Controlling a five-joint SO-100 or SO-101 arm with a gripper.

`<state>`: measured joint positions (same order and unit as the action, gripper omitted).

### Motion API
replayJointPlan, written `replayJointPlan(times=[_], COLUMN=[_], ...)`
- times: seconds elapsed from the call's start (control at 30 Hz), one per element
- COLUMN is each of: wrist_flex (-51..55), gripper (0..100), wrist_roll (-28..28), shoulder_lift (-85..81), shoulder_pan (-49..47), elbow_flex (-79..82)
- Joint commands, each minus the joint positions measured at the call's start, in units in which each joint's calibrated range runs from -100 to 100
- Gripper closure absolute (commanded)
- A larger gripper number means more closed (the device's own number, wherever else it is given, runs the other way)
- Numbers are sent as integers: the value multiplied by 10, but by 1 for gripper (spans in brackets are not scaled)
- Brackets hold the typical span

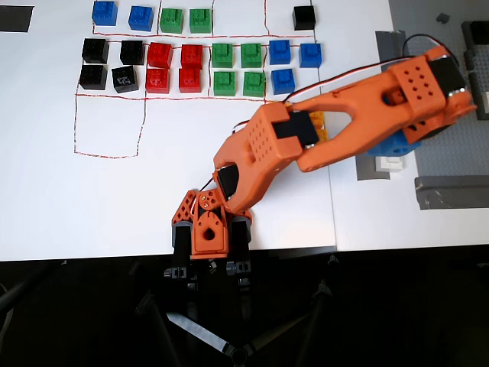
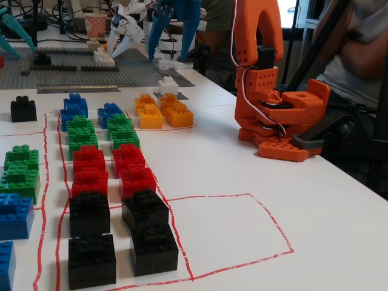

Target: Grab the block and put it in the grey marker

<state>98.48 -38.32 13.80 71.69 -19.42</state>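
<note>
The white block (image 2: 168, 85) rests on the table at the far end, on the small dark grey marker (image 2: 172, 95), just behind the yellow bricks. In the overhead view the block (image 1: 381, 164) shows at the marker's (image 1: 365, 170) right part, half under the arm. My blue-fingered gripper (image 2: 173, 53) hangs open well above the block, its jaws spread wide with nothing between them. From overhead the gripper (image 1: 391, 150) sits partly over the block and hides part of it.
Rows of black, red, green, blue and yellow bricks (image 2: 159, 111) fill the left side. An unfilled red-outlined square (image 2: 225, 229) lies nearer. A grey studded baseplate (image 1: 458, 115) and a grey tape strip (image 1: 451, 191) lie beyond. The arm's orange base (image 2: 279, 121) stands right.
</note>
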Motion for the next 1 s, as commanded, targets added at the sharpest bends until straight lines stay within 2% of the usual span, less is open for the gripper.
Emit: replayJointPlan(times=[0.0,0.3,0.6,0.97], wrist_flex=[10,8,-13,-52], gripper=[80,95,97,100], wrist_roll=[35,152,266,360], shoulder_lift=[-125,-229,-290,-332], shoulder_pan=[-51,-210,-393,-575], elbow_flex=[30,184,285,344])
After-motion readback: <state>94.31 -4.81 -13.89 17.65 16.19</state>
